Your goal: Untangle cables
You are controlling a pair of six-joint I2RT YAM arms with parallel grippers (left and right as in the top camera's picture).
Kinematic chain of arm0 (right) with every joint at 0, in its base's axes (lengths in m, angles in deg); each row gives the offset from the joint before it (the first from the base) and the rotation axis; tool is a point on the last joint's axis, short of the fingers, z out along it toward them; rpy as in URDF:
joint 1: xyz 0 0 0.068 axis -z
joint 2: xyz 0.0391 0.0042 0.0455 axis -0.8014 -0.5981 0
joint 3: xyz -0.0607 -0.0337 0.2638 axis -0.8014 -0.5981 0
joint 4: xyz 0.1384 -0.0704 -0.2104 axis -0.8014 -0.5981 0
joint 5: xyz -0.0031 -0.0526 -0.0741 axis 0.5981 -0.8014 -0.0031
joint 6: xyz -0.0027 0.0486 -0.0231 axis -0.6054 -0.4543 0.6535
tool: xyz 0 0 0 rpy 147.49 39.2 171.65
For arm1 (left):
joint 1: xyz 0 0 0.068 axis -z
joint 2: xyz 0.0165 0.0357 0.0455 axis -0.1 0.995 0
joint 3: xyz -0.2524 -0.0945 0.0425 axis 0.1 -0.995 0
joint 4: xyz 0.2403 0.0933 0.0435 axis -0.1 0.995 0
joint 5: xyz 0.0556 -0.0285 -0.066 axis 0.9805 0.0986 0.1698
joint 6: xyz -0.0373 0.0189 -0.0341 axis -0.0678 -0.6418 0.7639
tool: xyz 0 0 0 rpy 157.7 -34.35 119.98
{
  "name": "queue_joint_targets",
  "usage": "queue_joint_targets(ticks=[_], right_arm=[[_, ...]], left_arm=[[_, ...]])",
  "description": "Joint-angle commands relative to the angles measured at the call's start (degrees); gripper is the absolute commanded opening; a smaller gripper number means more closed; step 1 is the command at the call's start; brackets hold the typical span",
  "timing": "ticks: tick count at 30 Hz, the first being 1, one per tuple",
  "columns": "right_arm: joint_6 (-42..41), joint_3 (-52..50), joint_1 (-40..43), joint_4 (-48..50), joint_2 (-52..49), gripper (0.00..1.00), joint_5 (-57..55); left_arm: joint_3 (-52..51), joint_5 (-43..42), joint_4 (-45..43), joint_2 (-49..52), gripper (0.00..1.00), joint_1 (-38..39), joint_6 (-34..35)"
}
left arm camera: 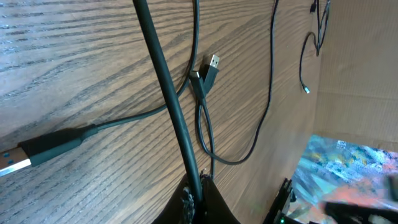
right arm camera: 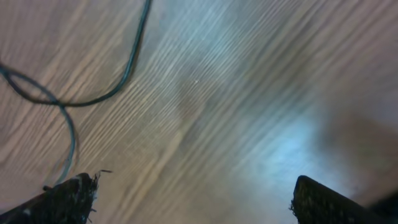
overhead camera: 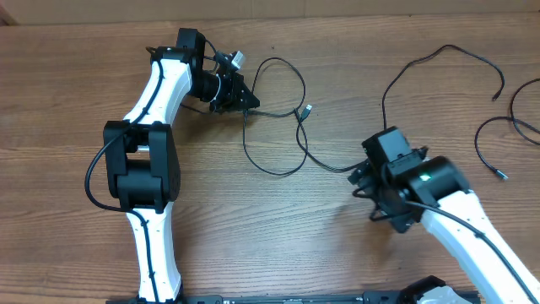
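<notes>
**Left pincer nips a cable, right pincer spread over wood**

My left pincer (left arm camera: 198, 200) is pressed together on a black cable (left arm camera: 166, 93). This pinched cable runs straight out from my fingertips across the table (left arm camera: 74, 56). Just to one side of it lies a big plug (left arm camera: 13, 163) with a silver tip, and its cord passes behind the pinched cable in my wrist view. A little further out, a small plug (left arm camera: 212, 65), also silver-tipped, lies on a narrow loop (left arm camera: 205, 134) of cord.

My right pincer (right arm camera: 193, 202) is spread wide and pinches nothing. Only wood shows between its two fingertips (right arm camera: 65, 198). A blurred strand (right arm camera: 127, 68) curves above them and crosses itself, then drops close to one fingertip; I cannot tell whether it touches.

From above, my left pincer sits at the upper left of the middle loops (overhead camera: 278, 173). My right pincer sits at their right end, where a strand from those loops reaches it. Past my right pincer a long cable (overhead camera: 447, 47) climbs toward the far edge and bends right. Furthest out, by the right edge, a third cable (overhead camera: 477, 142) lies well apart from both pincers, with its plug end (overhead camera: 503, 176) on the wood
</notes>
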State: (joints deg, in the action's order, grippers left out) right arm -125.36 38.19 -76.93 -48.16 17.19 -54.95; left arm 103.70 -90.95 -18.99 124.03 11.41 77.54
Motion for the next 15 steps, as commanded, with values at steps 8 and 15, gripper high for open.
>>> queue_joint_targets(ticks=[8, 15], right_arm=[[-10.8, -7.2, 7.1, 19.8, -9.4, 1.0, 14.1], [-19.0, -7.2, 8.3, 30.3, -17.4, 0.96, 18.0]], left_arm=[[1.3, 1.0, -0.5, -1.4, 0.04, 1.6, 0.2], [1.3, 1.4, -0.7, -1.4, 0.04, 2.0, 0.1]])
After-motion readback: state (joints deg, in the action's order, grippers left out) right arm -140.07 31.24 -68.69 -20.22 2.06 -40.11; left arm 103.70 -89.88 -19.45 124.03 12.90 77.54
